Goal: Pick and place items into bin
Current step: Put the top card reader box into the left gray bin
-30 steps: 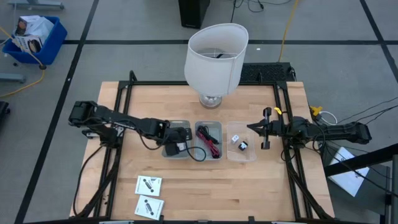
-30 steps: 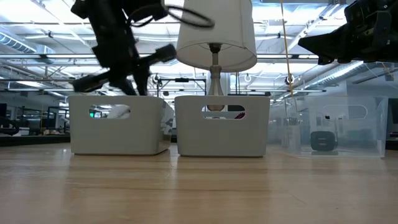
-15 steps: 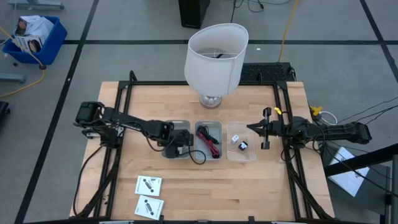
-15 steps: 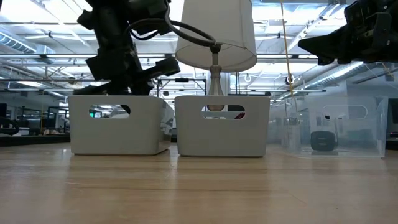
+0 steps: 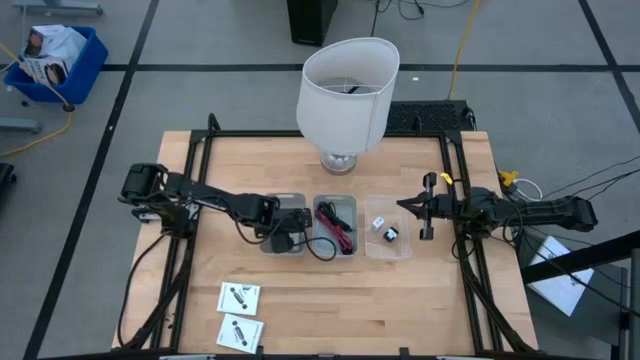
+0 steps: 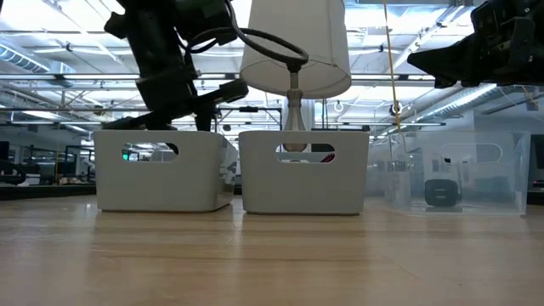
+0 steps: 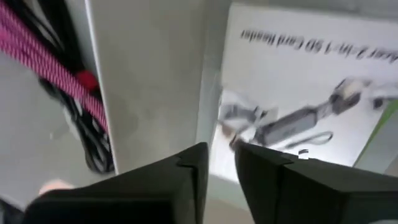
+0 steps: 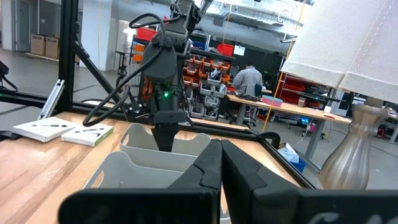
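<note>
A white packet (image 7: 298, 99) printed with a dark gadget lies flat inside the left grey bin (image 5: 284, 224), directly under the left gripper (image 5: 290, 226). In the left wrist view that gripper's two dark fingers (image 7: 186, 180) stand a narrow gap apart just above the packet, holding nothing. In the low view the left gripper (image 6: 204, 110) hangs at the rim of that bin (image 6: 161, 170).

Two more white packets (image 5: 239, 297) (image 5: 239, 332) lie side by side near the table's (image 5: 430, 310) front left corner, well apart from the bins.

The middle grey bin (image 5: 335, 225) holds a red cable (image 5: 340, 232) and a black cable (image 5: 322, 245). The clear bin (image 5: 388, 229) on the right holds a small white block (image 5: 379, 223) and a small black block (image 5: 391, 236).

The right gripper (image 5: 428, 207) hovers just beside the clear bin toward the table's right edge, its fingers pressed together and empty.

A big white lampshade (image 5: 347, 92) stands on its base at the table's back edge, behind the middle bin.
</note>
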You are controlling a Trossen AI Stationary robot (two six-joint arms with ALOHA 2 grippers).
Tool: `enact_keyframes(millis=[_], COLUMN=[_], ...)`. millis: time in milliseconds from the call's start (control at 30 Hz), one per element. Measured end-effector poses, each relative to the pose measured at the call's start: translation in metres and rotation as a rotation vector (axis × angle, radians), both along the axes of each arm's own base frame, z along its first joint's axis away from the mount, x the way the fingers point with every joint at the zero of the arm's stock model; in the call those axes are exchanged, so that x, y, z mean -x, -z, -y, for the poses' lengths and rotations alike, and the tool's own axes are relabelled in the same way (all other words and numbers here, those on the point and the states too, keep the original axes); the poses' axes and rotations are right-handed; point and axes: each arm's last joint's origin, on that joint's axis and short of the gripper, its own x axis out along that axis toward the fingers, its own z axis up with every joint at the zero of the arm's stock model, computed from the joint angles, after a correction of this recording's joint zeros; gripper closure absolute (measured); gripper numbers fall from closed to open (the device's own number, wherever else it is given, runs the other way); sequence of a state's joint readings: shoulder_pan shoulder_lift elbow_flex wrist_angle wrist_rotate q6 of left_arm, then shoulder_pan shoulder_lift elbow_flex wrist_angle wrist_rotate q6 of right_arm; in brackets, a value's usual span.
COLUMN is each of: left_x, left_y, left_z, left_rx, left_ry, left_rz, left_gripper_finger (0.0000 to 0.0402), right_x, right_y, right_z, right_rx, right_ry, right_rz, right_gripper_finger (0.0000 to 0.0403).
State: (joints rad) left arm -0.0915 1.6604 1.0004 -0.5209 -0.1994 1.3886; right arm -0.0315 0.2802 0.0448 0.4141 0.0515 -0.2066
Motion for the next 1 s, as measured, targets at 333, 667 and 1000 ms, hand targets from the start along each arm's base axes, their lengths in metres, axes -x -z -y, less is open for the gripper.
enact_keyframes(millis=[333, 667, 1000], left_x=[0.024, 0.107, 0.128], left_y=[-0.058, -0.141, -0.103], left_z=[0.033, 0.067, 0.116], left_rx=[-0.083, 0.867, 1.008], left_ry=[-0.138, -0.967, -1.245], left_rz=[0.277, 0.65, 0.256], left_gripper_finger=[0.0265, 0.0266, 0.0266], right_x=[0.0, 0.0, 0.0], right_y=[0.0, -0.003, -0.003], right_z=[0.0, 0.0, 0.0], right_rx=[0.008, 0.016, -0.001], right_ry=[0.001, 0.002, -0.001], right_rz=[-0.001, 0.03, 0.029], right_gripper_finger=[0.0403, 0.0403, 0.0403])
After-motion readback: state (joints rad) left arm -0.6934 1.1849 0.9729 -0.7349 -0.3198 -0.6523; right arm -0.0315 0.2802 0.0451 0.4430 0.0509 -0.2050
